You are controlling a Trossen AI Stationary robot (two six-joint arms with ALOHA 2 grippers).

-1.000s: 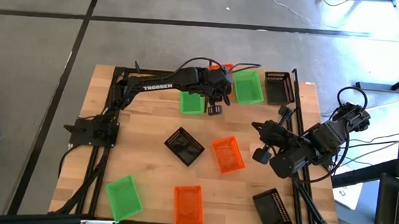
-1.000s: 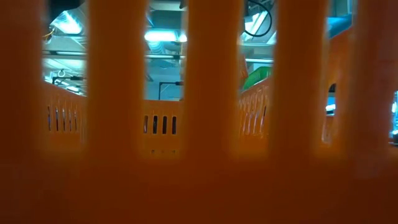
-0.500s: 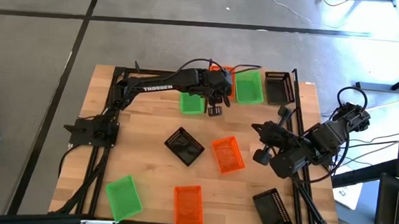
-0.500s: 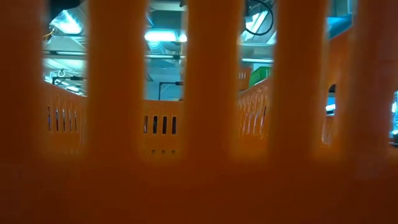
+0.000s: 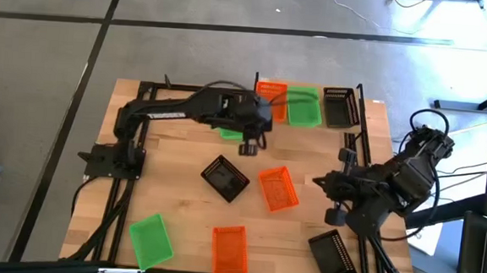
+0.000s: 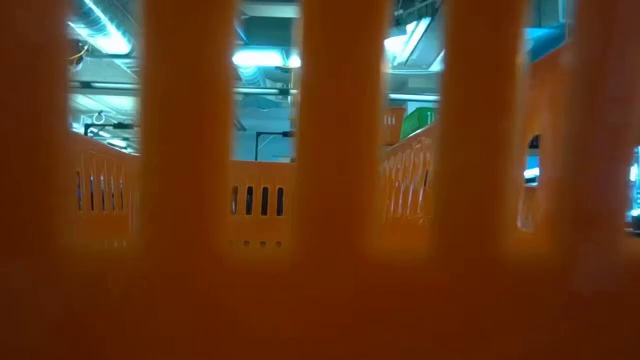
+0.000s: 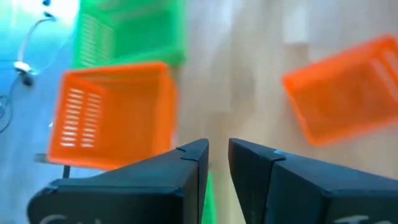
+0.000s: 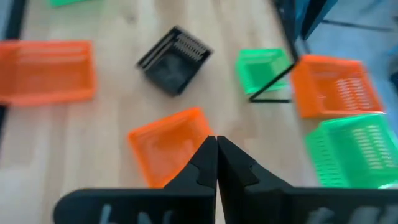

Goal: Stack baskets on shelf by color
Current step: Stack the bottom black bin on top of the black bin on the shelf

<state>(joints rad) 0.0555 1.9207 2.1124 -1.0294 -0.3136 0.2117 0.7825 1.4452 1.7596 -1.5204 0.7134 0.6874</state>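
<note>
from my screen i see a grey concrete floor (image 5: 52, 74) all around the wooden table (image 5: 179, 217), crossed by dark seam lines (image 5: 107, 14). bright light falls on the floor at the far right corner (image 5: 454, 22). through the low camera, ceiling strip lights (image 6: 262, 58) glow overhead.

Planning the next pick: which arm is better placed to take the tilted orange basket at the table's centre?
Right, probably. Its tool points straight at the orange basket, close beside it. The left tool sits by the shelf, over a green basket.
</note>
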